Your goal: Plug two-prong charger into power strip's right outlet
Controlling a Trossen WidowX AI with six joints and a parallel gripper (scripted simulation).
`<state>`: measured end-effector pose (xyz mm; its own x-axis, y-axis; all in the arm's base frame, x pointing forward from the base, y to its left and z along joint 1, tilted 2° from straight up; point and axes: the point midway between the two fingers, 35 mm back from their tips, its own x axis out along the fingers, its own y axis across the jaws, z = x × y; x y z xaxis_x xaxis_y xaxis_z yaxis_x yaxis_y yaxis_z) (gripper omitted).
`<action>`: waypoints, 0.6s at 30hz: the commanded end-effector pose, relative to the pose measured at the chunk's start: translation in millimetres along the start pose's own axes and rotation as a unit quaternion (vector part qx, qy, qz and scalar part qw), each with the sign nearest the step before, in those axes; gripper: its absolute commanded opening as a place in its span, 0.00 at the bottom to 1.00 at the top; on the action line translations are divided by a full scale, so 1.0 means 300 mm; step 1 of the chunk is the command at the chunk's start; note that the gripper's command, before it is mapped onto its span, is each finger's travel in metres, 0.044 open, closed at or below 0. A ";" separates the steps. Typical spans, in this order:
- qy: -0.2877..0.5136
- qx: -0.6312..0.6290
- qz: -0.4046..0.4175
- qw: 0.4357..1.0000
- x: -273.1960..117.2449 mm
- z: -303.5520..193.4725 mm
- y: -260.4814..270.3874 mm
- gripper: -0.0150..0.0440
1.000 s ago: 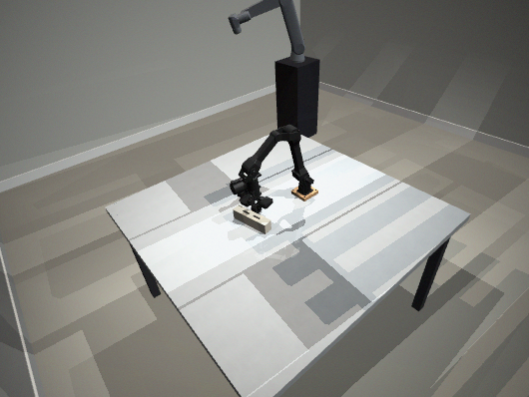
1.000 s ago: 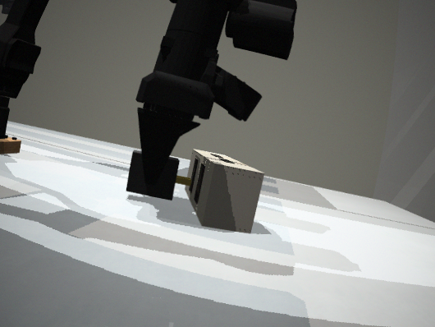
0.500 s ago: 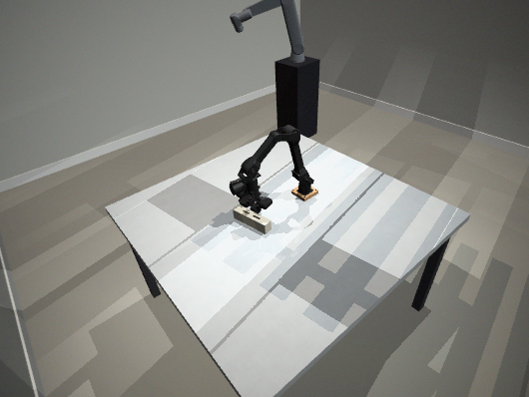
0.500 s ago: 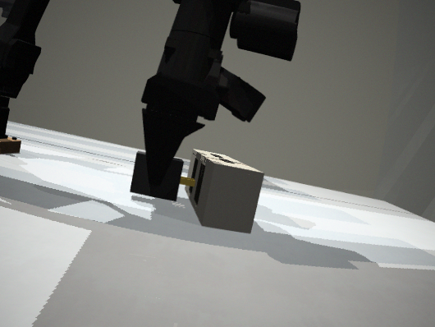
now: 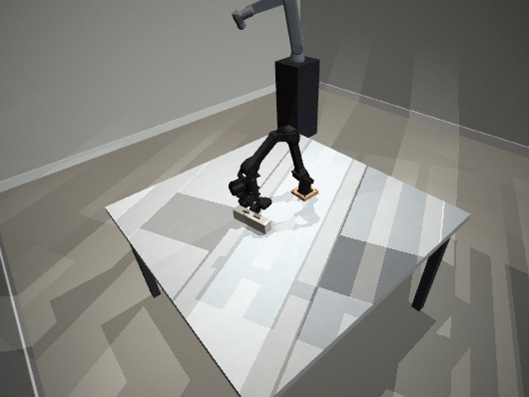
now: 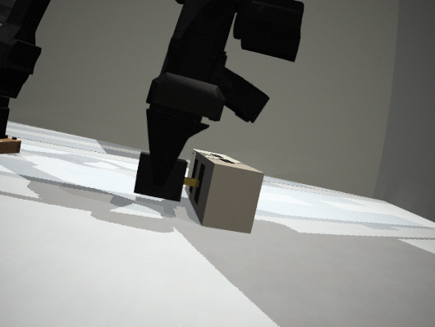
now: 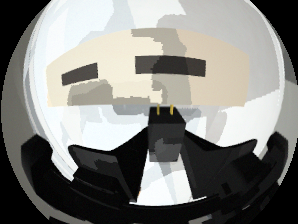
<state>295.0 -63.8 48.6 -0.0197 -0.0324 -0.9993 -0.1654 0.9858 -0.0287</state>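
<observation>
The black charger (image 6: 176, 188) (image 7: 166, 141) is a small block with two yellow prongs. My gripper (image 6: 161, 182) (image 7: 162, 130) is shut on it, low over the table. The pale beige power strip (image 5: 251, 220) (image 6: 231, 199) (image 7: 225, 75) stands just ahead of the prongs. In the exterior view the visible prong reaches the strip's side face and overlaps its dark openings, with a gap between charger body and strip. I cannot tell whether the tips are inside. In the wrist view the prongs lie below the right one of two dark top marks; the side face is hidden.
The arm's orange-brown base plate (image 5: 313, 194) (image 6: 10, 146) sits on the light table (image 5: 210, 299), behind the strip in the top view. A grey arm (image 5: 294, 30) on a dark pedestal (image 5: 294, 95) stands beyond the table. Patchy shadows cross the tabletop and strip.
</observation>
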 end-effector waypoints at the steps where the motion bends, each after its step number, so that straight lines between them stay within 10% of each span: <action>1: 0.001 0.001 -0.001 1.000 0.000 0.000 -0.001 0.25; 18: 0.001 0.001 -0.001 1.000 -0.001 0.019 -0.001 0.25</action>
<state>299.4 -63.0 48.6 -0.0204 -0.0324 -0.9993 -0.1673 0.9855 -0.0285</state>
